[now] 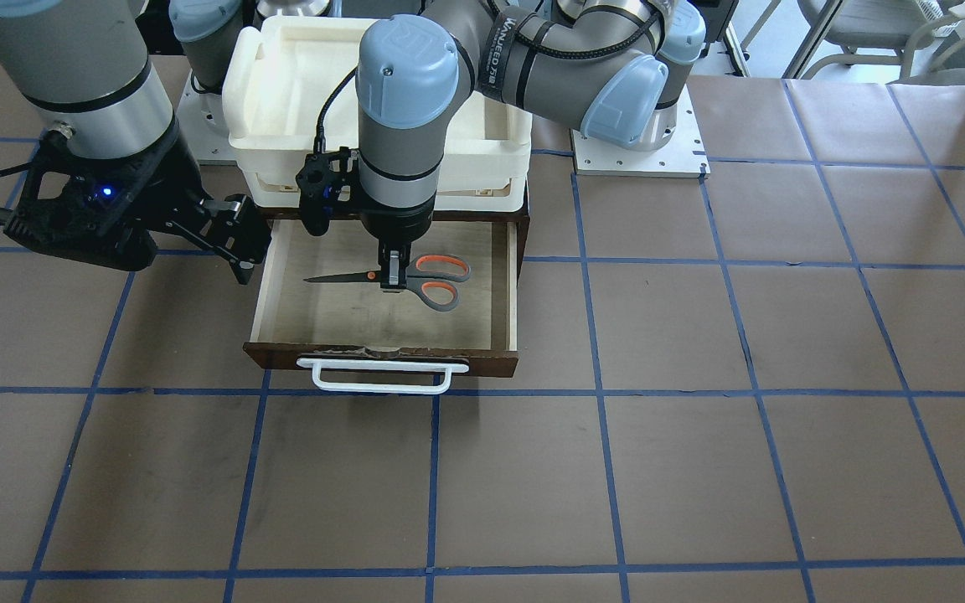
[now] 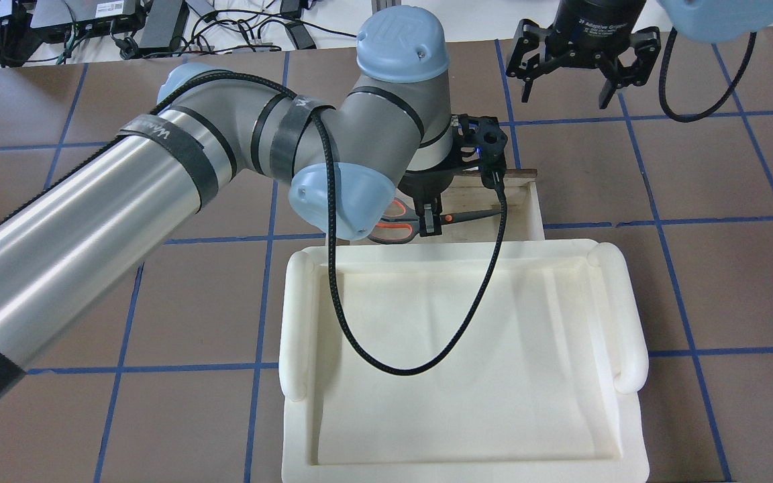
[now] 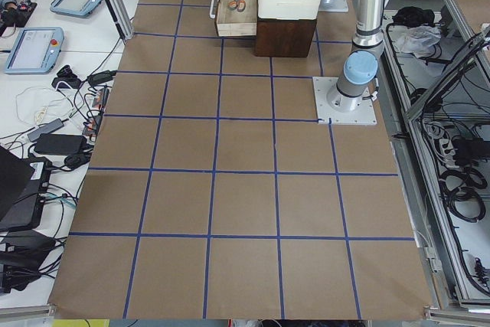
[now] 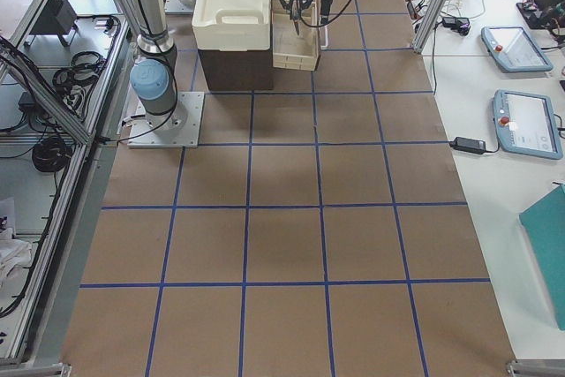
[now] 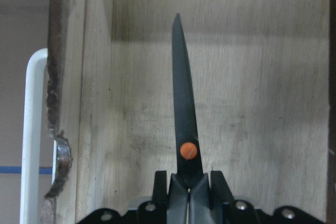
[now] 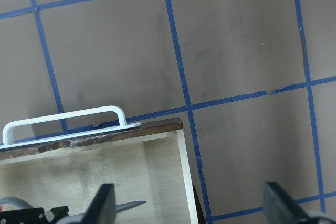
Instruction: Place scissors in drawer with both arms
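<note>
The scissors (image 1: 441, 280), with grey handles lined in orange and dark blades, lie flat and low inside the open drawer (image 1: 281, 356). My left gripper (image 1: 393, 280) points straight down into the drawer and is shut on the scissors just behind the orange pivot. In the left wrist view the blades (image 5: 184, 103) point away over the pale plywood floor (image 5: 262, 103), and my gripper (image 5: 189, 184) is closed on them. I cannot tell whether they touch the floor. My right gripper (image 1: 239, 239) hangs open and empty beside the drawer's side, above the table. It also shows in the overhead view (image 2: 568, 94).
The drawer's white bar handle (image 1: 382, 377) sticks out toward the table's middle. A white foam tray (image 2: 460, 362) sits on top of the dark cabinet behind the drawer. The brown table has a grid of blue tape lines. The left arm's black cable (image 2: 386, 355) hangs over the tray.
</note>
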`<state>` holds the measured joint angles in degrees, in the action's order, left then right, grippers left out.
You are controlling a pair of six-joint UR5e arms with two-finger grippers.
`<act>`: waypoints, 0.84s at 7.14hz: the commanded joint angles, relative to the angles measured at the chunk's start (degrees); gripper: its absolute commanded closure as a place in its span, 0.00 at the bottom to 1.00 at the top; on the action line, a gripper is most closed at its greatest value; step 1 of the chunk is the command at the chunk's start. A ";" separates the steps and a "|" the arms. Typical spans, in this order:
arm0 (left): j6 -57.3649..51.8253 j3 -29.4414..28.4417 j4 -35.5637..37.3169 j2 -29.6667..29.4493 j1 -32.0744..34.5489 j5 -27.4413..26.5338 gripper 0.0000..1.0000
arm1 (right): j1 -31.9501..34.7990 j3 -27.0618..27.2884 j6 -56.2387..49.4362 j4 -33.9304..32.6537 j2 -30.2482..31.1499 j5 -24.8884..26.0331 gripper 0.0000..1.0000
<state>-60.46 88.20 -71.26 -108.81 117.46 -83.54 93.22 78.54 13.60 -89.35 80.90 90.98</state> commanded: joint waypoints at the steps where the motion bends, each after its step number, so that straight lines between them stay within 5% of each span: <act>1: 0.43 0.04 -0.19 -1.31 0.05 0.31 1.00 | -0.06 0.03 -10.34 -0.30 0.22 -0.89 0.00; 6: 3.05 0.04 -0.02 -2.11 1.63 0.31 1.00 | -0.58 0.12 -13.51 0.31 0.49 -0.54 0.00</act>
<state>-58.91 88.21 -71.19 -110.82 118.73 -83.15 92.70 78.60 0.02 -89.10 81.38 90.25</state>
